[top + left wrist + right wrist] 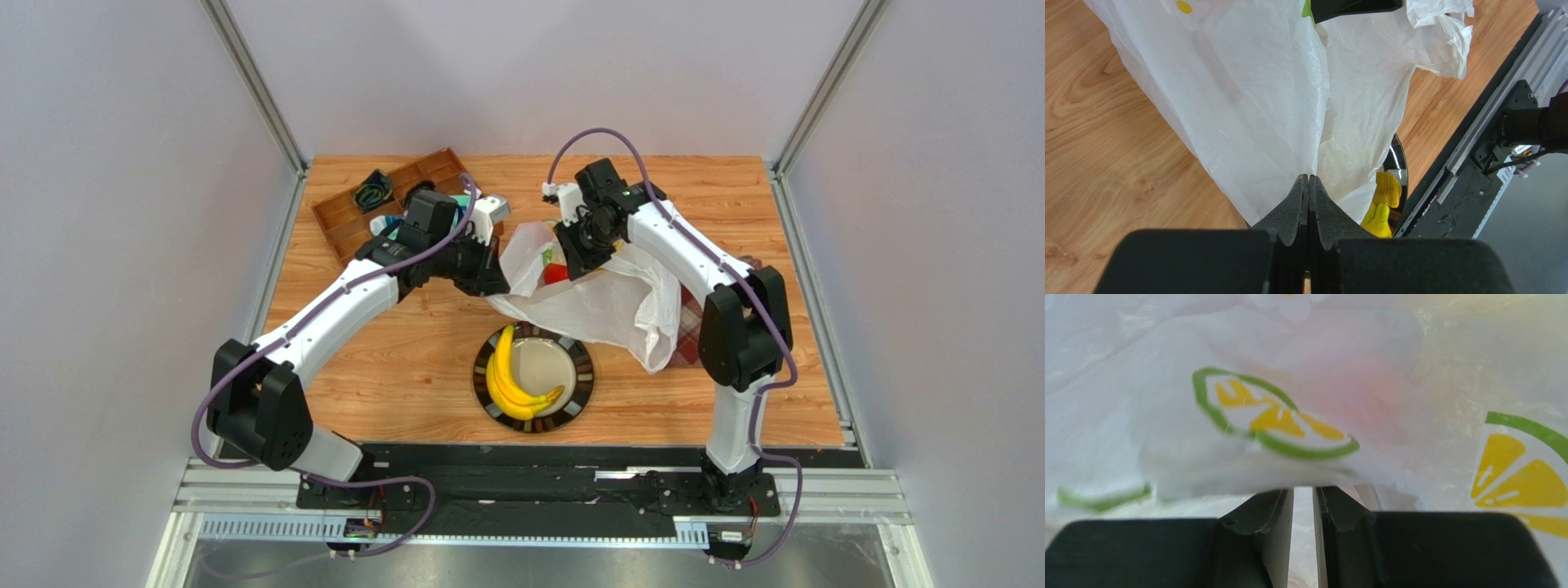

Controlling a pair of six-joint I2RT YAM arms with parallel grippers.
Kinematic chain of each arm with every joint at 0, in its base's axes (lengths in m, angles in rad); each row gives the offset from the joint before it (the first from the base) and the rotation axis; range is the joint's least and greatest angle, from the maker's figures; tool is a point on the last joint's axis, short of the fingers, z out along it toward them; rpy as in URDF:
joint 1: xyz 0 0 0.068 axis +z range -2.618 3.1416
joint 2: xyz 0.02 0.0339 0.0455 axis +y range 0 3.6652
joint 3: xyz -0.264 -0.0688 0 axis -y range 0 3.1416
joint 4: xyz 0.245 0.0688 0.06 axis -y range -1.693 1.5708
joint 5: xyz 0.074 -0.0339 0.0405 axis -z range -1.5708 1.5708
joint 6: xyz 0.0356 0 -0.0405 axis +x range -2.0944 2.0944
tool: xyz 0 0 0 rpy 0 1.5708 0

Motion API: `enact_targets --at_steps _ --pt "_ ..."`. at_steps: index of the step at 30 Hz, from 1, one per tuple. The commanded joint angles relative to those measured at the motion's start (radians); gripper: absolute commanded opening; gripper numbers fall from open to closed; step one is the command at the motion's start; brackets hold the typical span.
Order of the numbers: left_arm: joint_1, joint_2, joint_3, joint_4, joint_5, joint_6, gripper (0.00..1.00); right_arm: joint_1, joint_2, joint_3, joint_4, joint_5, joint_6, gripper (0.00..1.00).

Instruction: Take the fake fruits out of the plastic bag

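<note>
The white plastic bag [607, 306] with lemon-slice prints hangs stretched between both grippers above the table. My left gripper [501, 279] [1309, 177] is shut, pinching the bag's [1247, 104] left edge at its tips. My right gripper [574, 263] [1303, 489] sits at the bag's upper rim; its jaws stand a narrow slit apart, and a fold of the bag [1290, 471] covers the tips. A red fruit [556, 275] shows in the bag's mouth, and a pink blur [1364, 386] shows through the film. Yellow bananas [515, 386] [1379, 214] lie on the dark-rimmed plate [579, 374].
A wooden tray [423, 172] with dark cables stands at the back left, with a white object [491, 216] inside it. A plaid cloth [691, 333] lies under the bag's right side. The black rail [1468, 177] runs along the table's near edge.
</note>
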Motion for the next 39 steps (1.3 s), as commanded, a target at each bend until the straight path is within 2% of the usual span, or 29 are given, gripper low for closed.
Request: enact_targets --at_steps 1,5,11,13,18,21,22,24,25,26,33,39 --pt "-0.002 0.016 0.048 0.017 0.043 -0.013 0.00 0.025 0.080 0.041 0.061 0.034 0.035 0.24" --pt "-0.002 0.028 0.063 0.020 0.041 -0.012 0.00 0.039 0.093 0.005 0.061 0.068 0.043 0.25" --pt "-0.002 0.036 0.075 0.031 0.032 -0.009 0.00 0.039 -0.018 -0.219 0.049 0.036 0.024 0.24" --pt "-0.002 0.041 0.078 0.031 0.035 -0.010 0.00 0.039 -0.041 -0.230 0.030 0.033 0.014 0.24" --pt "-0.002 0.048 0.071 0.035 0.049 -0.019 0.00 0.030 -0.041 -0.121 0.039 0.062 0.023 0.25" --pt "-0.002 0.054 0.064 0.031 0.057 -0.019 0.00 0.031 -0.006 -0.046 0.049 0.069 0.044 0.45" --pt "-0.002 0.056 0.064 0.031 0.058 -0.019 0.00 0.031 0.006 -0.035 0.055 0.077 0.049 0.55" --pt "-0.002 0.054 0.063 0.031 0.058 -0.018 0.00 0.031 0.052 0.009 0.055 0.092 0.069 0.62" --pt "-0.002 0.053 0.061 0.032 0.061 -0.018 0.00 0.031 0.068 0.026 0.055 0.114 0.076 0.86" --pt "-0.002 0.053 0.060 0.032 0.064 -0.018 0.00 0.031 0.094 0.041 0.055 0.118 0.079 1.00" --pt "-0.002 0.047 0.045 0.028 0.083 -0.016 0.00 0.031 0.197 0.156 0.050 0.103 0.081 1.00" --pt "-0.002 0.045 0.038 0.029 0.092 -0.019 0.00 0.031 0.258 0.201 0.049 0.166 0.089 1.00"
